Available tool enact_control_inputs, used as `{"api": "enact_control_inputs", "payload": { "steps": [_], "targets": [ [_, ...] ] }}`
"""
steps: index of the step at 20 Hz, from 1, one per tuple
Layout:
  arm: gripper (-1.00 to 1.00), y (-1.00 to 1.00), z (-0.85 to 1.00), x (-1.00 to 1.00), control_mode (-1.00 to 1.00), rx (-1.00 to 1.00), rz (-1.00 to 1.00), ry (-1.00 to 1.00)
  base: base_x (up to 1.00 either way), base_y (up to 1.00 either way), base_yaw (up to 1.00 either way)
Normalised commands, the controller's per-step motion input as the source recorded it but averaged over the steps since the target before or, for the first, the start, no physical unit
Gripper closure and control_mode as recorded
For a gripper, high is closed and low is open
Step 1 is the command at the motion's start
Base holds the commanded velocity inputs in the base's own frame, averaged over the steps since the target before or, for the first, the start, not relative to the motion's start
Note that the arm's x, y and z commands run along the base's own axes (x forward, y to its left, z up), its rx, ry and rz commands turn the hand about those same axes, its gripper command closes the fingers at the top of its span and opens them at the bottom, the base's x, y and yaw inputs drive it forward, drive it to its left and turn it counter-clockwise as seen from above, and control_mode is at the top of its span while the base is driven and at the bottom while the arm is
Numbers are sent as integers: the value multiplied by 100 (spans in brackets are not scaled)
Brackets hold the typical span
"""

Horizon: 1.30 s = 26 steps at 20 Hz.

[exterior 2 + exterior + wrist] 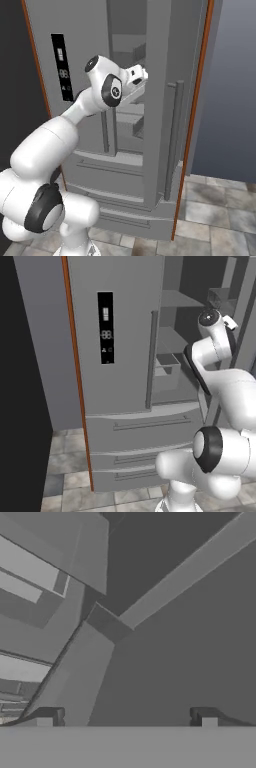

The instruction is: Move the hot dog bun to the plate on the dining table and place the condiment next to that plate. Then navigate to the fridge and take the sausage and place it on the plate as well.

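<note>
With its fingertips spread wide and nothing between them, the tool (126,716) is held at the inner side of the fridge's right door.
Grey shelves (30,572) are seen ahead; the right door (172,125) is swung open.

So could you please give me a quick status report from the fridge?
End effector open, empty, at the inner side of the fridge's right door. Right door swung open, left door shut. No sausage seen yet. Nothing blocking the arm.
</note>
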Motion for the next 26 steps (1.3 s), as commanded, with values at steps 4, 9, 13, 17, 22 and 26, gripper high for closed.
{"api": "enact_control_inputs", "payload": {
  "steps": [4,9,13,17,22,26],
  "targets": [
    [-100,-79,0,-6,-100,8,-15,0,0,0,0],
    [-100,-86,0,-14,-100,17,-14,0,0,0,0],
    [-100,-92,0,-23,-100,22,-15,0,0,0,0],
    [-100,-89,0,-21,-100,22,-15,0,0,0,0],
    [-100,-61,0,-13,-100,20,-11,0,0,0,0],
    [-100,0,0,-23,-100,11,-1,-7,0,0,0]
  ]
}}
